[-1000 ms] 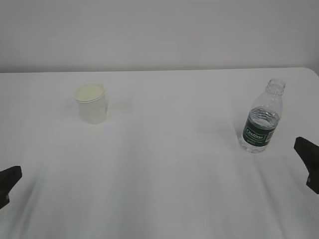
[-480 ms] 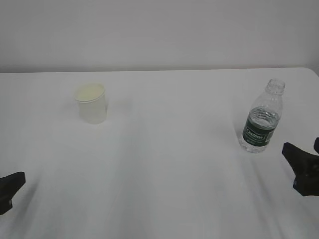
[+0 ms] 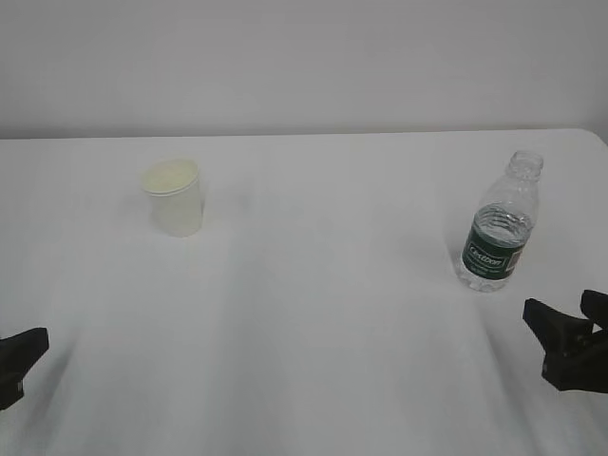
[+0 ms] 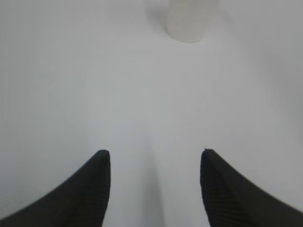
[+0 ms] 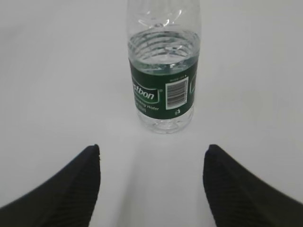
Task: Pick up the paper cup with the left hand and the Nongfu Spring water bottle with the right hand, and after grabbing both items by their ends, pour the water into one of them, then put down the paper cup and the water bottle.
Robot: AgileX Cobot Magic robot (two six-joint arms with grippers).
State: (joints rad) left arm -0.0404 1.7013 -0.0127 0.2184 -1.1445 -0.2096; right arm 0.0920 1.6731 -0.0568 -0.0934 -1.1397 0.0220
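White table (image 3: 313,313), upright paper cup (image 3: 175,197), uncapped water bottle (image 3: 497,226), left claw (image 4: 154,189) wide, right claw (image 5: 151,189) wide, both empty

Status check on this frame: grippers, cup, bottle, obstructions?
Left gripper open, empty, short of paper cup. Right gripper open, empty, lined up on water bottle. Both upright on table. Nothing between.

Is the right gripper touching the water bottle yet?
Apart. The right wrist view shows bare table between the open right gripper and the water bottle standing ahead of it; the exterior view shows the same gap.
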